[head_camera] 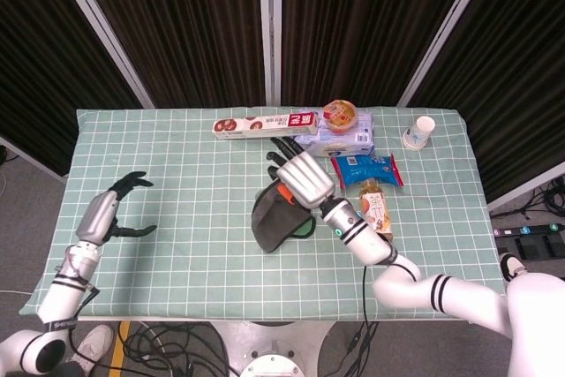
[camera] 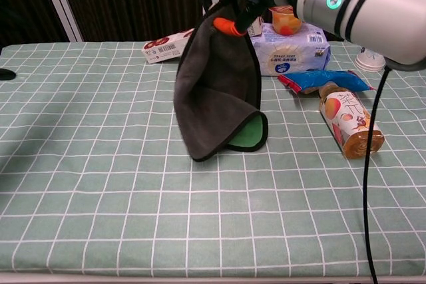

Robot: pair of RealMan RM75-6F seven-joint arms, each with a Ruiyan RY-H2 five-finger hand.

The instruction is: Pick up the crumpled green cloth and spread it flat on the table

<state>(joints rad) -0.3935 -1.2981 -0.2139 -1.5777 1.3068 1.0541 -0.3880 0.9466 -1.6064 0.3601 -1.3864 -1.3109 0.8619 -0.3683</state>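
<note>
The right robot hand [head_camera: 303, 178] holds the cloth [camera: 216, 94] by one edge, lifted above the desk [camera: 100, 184] middle so it hangs open; the left robot hand [head_camera: 110, 211] moves inward, open, near the left edge.

**Item count, table**

1 cloth [camera: 216, 84], dark outside, green inside. 1 long red-and-white box [head_camera: 263, 124]. 1 fruit cup [head_camera: 339, 113]. 1 pale blue wipes pack [camera: 293, 49]. 1 blue snack bag [head_camera: 368, 169]. 1 drink bottle [camera: 347, 119], lying on its side. 1 paper cup [head_camera: 420, 131]. 2 hands: left hand [head_camera: 108, 212], right hand [head_camera: 302, 177].
</note>
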